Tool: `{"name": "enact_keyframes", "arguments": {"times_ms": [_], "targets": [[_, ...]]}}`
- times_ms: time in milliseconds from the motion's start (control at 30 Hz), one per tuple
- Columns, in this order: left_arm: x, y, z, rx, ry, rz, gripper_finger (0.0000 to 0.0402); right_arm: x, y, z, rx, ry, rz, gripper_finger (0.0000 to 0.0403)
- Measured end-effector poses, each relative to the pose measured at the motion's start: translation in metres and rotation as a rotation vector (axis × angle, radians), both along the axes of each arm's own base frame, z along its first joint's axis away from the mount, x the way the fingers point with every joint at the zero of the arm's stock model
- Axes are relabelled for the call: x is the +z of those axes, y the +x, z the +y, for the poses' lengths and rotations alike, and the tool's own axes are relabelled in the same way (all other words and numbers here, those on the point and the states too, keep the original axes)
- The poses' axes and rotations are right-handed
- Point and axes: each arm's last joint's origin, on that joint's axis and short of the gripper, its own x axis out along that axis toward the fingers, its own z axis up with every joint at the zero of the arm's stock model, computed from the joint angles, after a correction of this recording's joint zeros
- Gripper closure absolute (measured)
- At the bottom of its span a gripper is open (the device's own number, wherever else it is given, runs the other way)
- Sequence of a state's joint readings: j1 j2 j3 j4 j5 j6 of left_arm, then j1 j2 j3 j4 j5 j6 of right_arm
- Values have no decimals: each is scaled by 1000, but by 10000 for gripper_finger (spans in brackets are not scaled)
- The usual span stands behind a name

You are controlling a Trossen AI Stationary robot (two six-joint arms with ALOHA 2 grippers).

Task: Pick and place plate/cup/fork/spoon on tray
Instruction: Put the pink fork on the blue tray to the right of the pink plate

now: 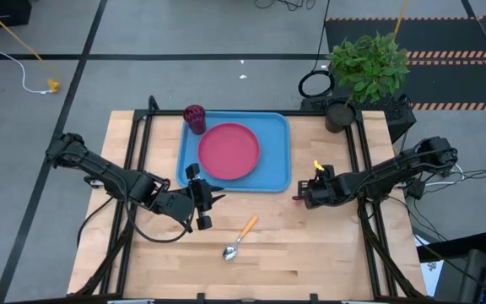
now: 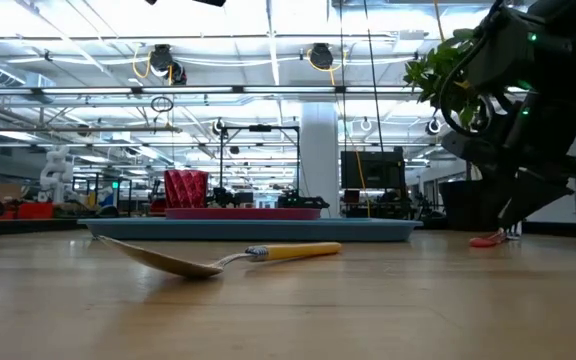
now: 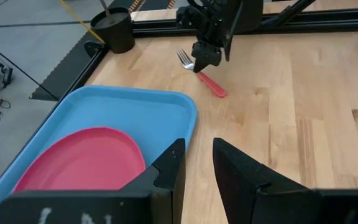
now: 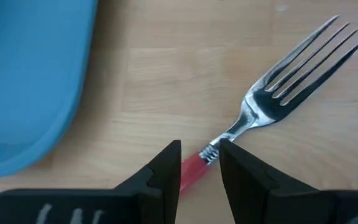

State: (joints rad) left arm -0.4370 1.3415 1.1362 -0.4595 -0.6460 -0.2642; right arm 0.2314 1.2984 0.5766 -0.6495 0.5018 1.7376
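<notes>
The blue tray [image 1: 275, 125] lies at the table's far middle, with the pink plate [image 1: 228, 152] flat on it and the dark red cup [image 1: 195, 118] upright in its far left corner. The spoon [image 1: 239, 239], orange-handled, lies on the wood nearer the front. The fork [image 4: 291, 74] lies flat on the table right of the tray, its red handle [image 3: 213, 86] toward the near side. My right gripper [image 4: 199, 152] is low over the fork, open, a finger on each side of it. My left gripper [image 3: 197, 155] hovers open by the tray's near edge, holding nothing. My right gripper's fingers stand on either side of the fork where the red handle meets the metal neck [image 4: 207, 155]. They come slanting down from above and lie across the fork. Whether they touch it I cannot tell. The fork lies flat on the table.
A potted plant [image 1: 368, 63] stands at the far right corner. Black frame rails [image 1: 137, 143] run along the table's left and right sides. Bare wood stretches across the near half around the spoon.
</notes>
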Motion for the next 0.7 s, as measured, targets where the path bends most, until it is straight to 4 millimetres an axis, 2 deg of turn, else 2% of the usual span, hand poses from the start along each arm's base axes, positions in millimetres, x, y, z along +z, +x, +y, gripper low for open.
{"name": "enact_keyframes", "arguments": {"times_ms": [700], "targets": [[0,0,0,1,-2,0,316,-8,-3,2,-14,13,48,300]]}}
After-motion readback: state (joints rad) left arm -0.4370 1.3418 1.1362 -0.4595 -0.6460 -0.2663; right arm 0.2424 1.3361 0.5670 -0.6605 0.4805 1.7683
